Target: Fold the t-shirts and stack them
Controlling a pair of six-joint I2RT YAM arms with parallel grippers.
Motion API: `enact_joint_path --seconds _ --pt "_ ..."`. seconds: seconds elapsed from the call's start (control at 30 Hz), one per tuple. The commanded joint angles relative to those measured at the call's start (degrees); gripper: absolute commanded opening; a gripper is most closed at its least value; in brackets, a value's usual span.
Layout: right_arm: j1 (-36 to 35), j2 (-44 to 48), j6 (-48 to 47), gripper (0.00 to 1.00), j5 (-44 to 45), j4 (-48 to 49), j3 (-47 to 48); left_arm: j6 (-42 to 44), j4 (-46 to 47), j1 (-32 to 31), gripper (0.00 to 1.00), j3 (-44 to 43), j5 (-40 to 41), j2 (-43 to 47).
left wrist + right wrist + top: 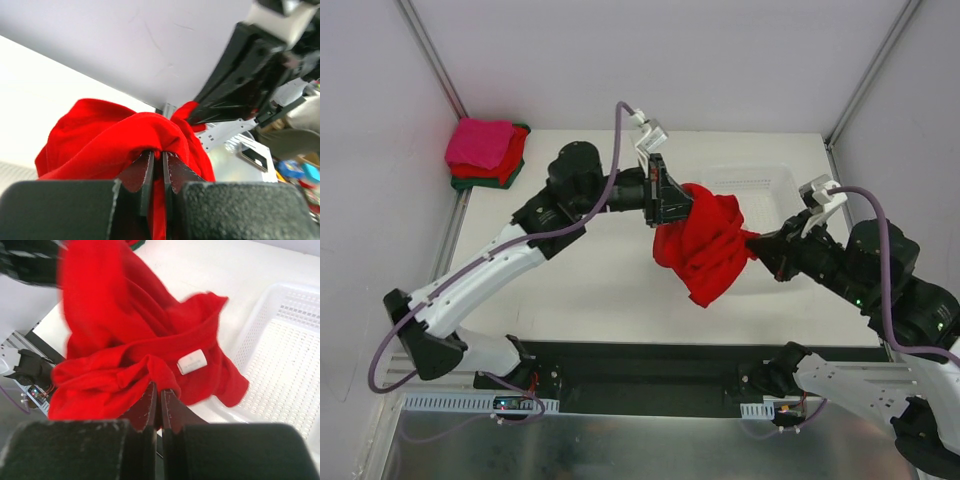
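While both arms reach in over the table (580,290), the red shirt (705,245) hangs bunched between them, right of centre in the top view. It is crumpled, not spread, and its lowest point tapers toward the near edge. Whether that tip touches the table cannot be told.

On the shirt's upper left side, the left gripper (678,205) has its jaws closed on a fold. Its wrist view shows red cloth squeezed between the two fingers (142,172) and humped over their tips.

On the shirt's right side, the right gripper (757,243) has its jaws closed as well, clamped on another fold. Its wrist view shows cloth caught between the fingers, with a small white label (192,361) just above and right of the grip.

A white lattice basket (765,180) sits on the far right of the table, behind the shirt. The cloth covers its left part in the top view, and a loose flap hangs in front of its near rim in the right wrist view.

A stack (487,152) of folded shirts lies at the far left corner, well apart from the held one. It has hot pink on top, red under it and dark green at the bottom.
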State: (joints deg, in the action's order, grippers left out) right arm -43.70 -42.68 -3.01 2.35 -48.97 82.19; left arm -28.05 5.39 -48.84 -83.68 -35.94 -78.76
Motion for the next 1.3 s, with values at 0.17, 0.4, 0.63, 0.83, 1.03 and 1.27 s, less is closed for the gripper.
enact_joint_path --seconds 0.17,0.4,0.63,0.83,1.03,1.27 --pt "-0.15 -1.35 -0.42 0.01 0.81 3.62 -4.32 9.33 -13.81 -0.64 0.0 5.72 19.83 21.01" --pt "-0.16 -5.13 0.45 0.02 1.87 5.11 -9.49 9.33 -19.89 -0.56 0.0 14.66 30.48 29.62" --pt "-0.16 -11.19 1.51 0.23 1.08 8.97 -17.32 6.26 -19.19 -0.64 0.0 24.08 32.42 27.26" --pt "-0.16 -16.39 2.48 0.85 5.1 10.56 -20.58 6.17 -17.78 -0.64 0.0 28.83 37.42 25.15" --pt "-0.24 -17.7 4.4 0.9 11.78 10.65 -19.97 5.99 -17.87 -0.56 0.0 31.29 40.6 24.18" --pt "-0.24 -22.88 5.73 0.9 17.51 10.73 -20.4 5.2 -17.43 -0.64 0.0 32.26 39.64 22.78"
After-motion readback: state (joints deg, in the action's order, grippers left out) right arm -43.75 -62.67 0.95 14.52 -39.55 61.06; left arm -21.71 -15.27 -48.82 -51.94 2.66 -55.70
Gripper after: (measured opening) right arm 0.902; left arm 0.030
